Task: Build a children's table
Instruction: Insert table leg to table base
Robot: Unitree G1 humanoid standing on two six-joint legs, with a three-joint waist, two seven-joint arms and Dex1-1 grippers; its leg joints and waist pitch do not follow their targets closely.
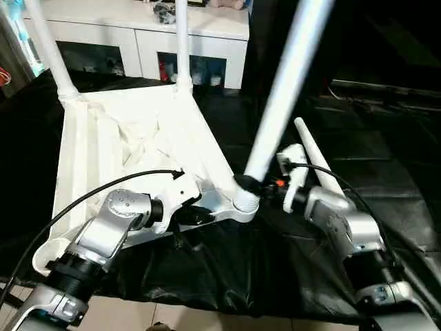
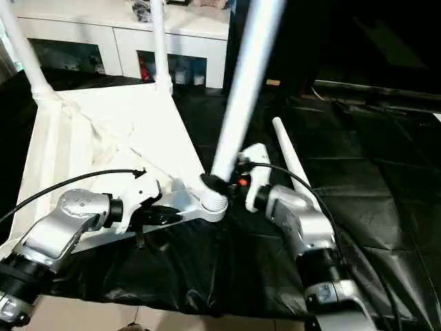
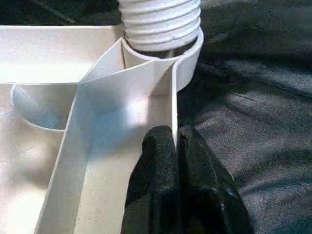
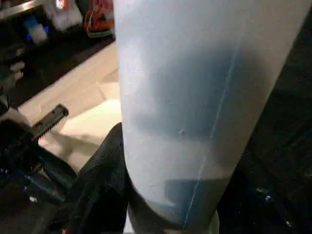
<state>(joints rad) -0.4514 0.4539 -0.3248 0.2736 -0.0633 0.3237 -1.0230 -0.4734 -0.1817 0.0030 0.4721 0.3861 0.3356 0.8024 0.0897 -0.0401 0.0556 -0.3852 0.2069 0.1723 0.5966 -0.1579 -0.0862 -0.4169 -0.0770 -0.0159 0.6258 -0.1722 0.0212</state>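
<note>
- On the black-draped work table (image 1: 289,276), whose cloth is creased and faintly shiny, the tabletop (image 1: 138,145) lies upside down, a white moulded plastic rectangle with thin raised ribs crossing its underside and rounded sockets at the corners.
- Two far legs (image 1: 47,48) (image 1: 182,41) stand upright in their sockets, long axes vertical.
- At the near right corner socket (image 1: 245,201), a third leg (image 1: 286,89), a smooth white tapered tube with a ribbed threaded end, rises leaning slightly to the right.
- Beside that corner, the fourth leg (image 1: 318,160) lies flat on the cloth, pointing away from the robot.
- Left gripper (image 3: 174,146): black fingers pinched together on the tabletop's thin upright rim, just short of the socket.
- Right gripper (image 1: 256,185): black fingers closed around the third leg's base.
- No legible writing anywhere.
</note>
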